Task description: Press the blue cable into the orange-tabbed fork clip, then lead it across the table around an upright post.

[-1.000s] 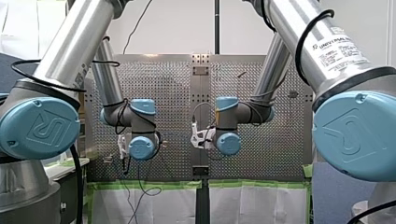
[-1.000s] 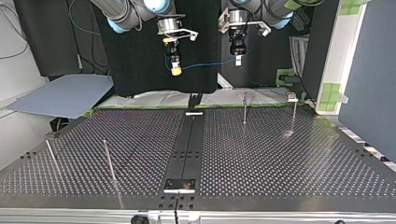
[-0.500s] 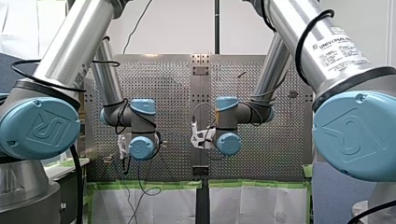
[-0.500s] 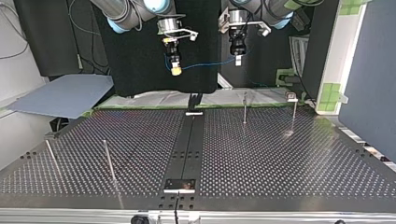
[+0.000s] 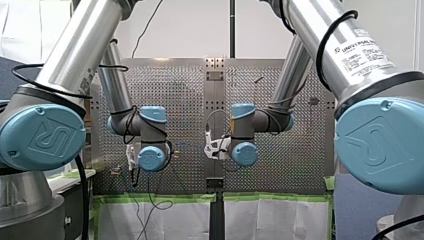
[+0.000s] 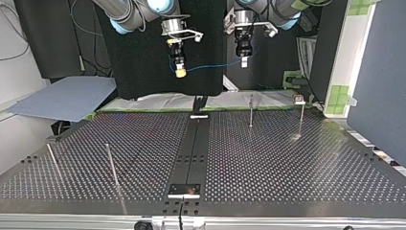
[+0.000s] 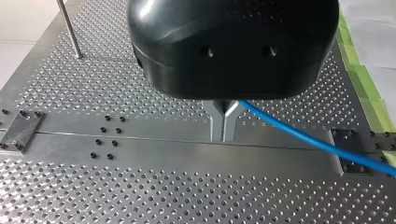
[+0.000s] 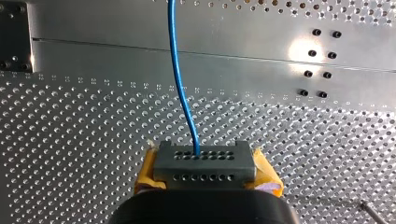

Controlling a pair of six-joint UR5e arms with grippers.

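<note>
1. My left gripper (image 7: pixel 224 127), metal fingers pressed together, pinches the blue cable (image 7: pixel 299 136) above the perforated table (image 7: pixel 93 191).
2. My right gripper (image 8: pixel 204 162), yellow-padded, clamps a grey block on the same cable.
3. My right arm's label (image 5: pixel 361 50) reads "UNIVERSAL ROBOTS".

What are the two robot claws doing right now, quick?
Left gripper: closed, holding the blue cable.
Right gripper: closed, holding a grey block on the same blue cable.
</note>
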